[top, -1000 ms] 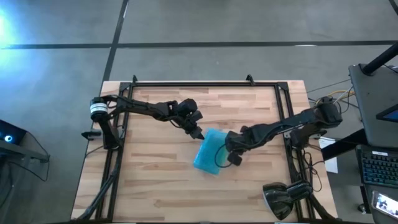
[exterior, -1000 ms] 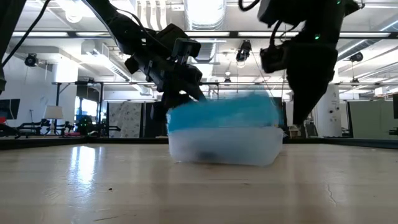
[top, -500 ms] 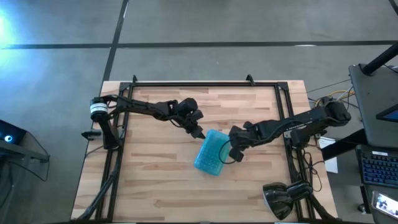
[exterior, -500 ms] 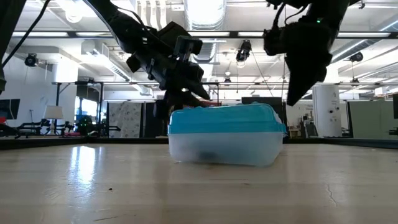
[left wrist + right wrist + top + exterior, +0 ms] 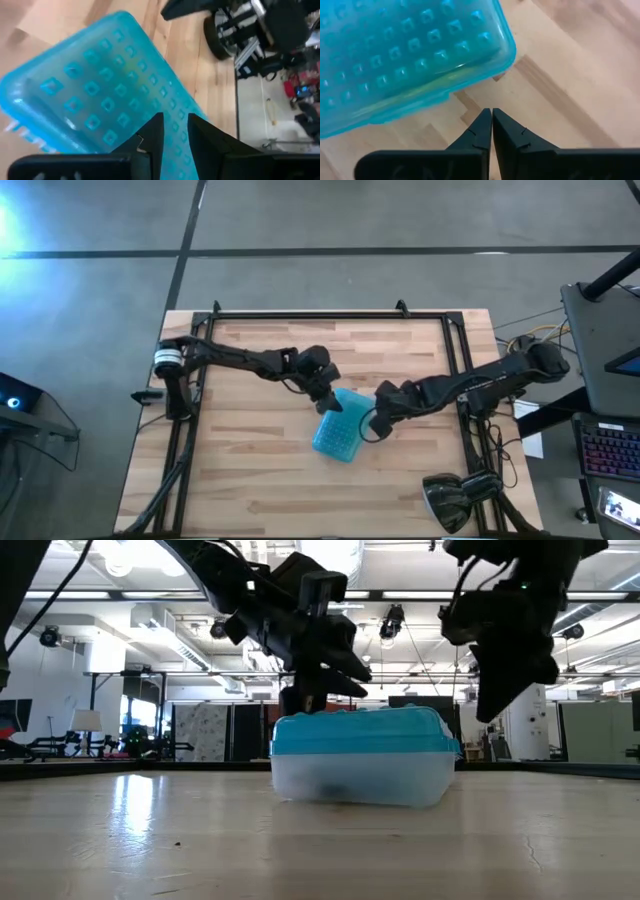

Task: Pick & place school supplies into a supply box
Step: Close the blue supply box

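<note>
The supply box (image 5: 338,432) lies closed in the middle of the table, with its turquoise bumpy lid (image 5: 360,730) flat on the whitish tray (image 5: 365,780), which rests on the wood. The school supplies are hidden. My left gripper (image 5: 331,403) hangs over the lid's far left corner. Its fingers (image 5: 152,134) stand a narrow gap apart with nothing between them. My right gripper (image 5: 372,427) is shut and hovers above the wood just off the box's right side (image 5: 485,45). My left gripper slants down from the table's left over the far left part of the lid (image 5: 125,100). Its fingertip (image 5: 305,705) stands right at the lid's top, and I cannot tell whether it touches.
A black lamp head (image 5: 455,500) sits at the table's near right corner. Black frame rails (image 5: 310,313) run along the far and side edges. Bare wood lies all around the box.
My right gripper has shifted slightly beside the box's right side, risen a little and rolled. My left gripper has moved from beside the box's far left corner toward the right, over the lid. The lid, blurred a second ago, now lies still on the tray.
</note>
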